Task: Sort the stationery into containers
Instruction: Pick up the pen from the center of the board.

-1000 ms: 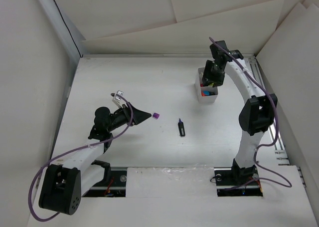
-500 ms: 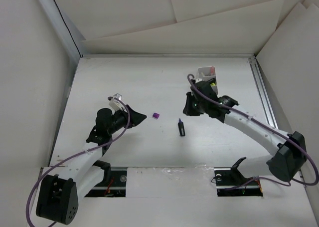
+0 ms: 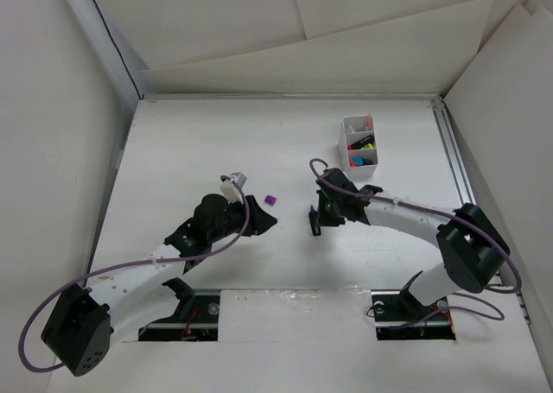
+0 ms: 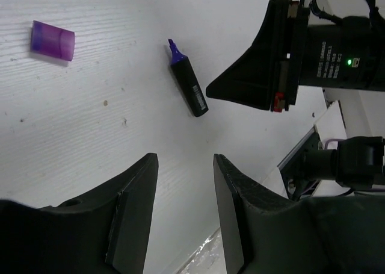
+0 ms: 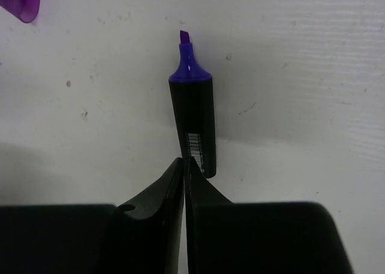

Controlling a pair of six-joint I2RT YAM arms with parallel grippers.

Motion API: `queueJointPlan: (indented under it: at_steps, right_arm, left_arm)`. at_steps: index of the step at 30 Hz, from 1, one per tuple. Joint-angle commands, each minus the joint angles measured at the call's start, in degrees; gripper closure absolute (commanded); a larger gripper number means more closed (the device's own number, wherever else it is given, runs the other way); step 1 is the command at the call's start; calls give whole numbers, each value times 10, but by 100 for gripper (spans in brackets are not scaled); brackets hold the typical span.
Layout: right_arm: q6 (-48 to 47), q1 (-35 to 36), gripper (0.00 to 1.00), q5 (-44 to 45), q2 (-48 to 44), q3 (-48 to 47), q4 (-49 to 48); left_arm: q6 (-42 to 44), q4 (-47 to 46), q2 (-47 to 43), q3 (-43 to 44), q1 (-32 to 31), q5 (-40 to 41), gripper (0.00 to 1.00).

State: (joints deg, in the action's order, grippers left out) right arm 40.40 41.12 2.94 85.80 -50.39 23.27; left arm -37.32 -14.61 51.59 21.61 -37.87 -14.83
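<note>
One uncapped purple highlighter [image 3: 314, 223] lies on the table, black barrel with its tip pointing away [image 5: 192, 120]. Its loose purple cap [image 3: 270, 200] lies to the left of it [image 4: 53, 40]. My right gripper [image 3: 320, 218] is down at the highlighter's near end, jaws pressed together with nothing between them [image 5: 186, 161]; I cannot tell whether the tips touch the barrel. My left gripper [image 3: 268, 221] hovers just short of the cap, open and empty [image 4: 185, 165]. The white container [image 3: 359, 147] stands at the back right with coloured stationery in its compartments.
In the left wrist view the right gripper's body [image 4: 289, 51] sits close beyond the highlighter [image 4: 187, 84]. White walls enclose the table [image 3: 199, 151] at the back, left and right. A metal rail [image 3: 458, 168] runs along the right edge.
My right arm has swung from the container down to the highlighter and its jaws have come together. My left arm has moved right towards the cap, its jaws narrower than before.
</note>
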Motion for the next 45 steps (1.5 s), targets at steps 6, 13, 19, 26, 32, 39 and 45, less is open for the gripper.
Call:
queueJointPlan:
  at_steps: [6, 13, 19, 26, 32, 39, 45]
  right_arm:
    - [77, 18, 100, 90, -3, 38, -49]
    - [113, 36, 100, 103, 3, 69, -78]
    - [118, 84, 100, 2, 64, 56, -162]
    - [96, 126, 100, 21, 80, -23, -149]
    - [51, 126, 90, 102, -6, -30, -58]
    - [19, 79, 99, 96, 12, -34, 0]
    - [6, 79, 100, 34, 63, -22, -46]
  left_arm:
    - [-3, 0, -2, 2, -2, 16, 62]
    - [2, -6, 28, 7, -2, 6, 62]
    - [15, 20, 33, 18, -2, 25, 56]
    - [27, 39, 28, 23, -2, 44, 52]
    - [21, 8, 54, 17, -2, 19, 55]
    - [15, -12, 80, 17, -2, -2, 59]
    - [15, -12, 50, 17, -2, 4, 59]
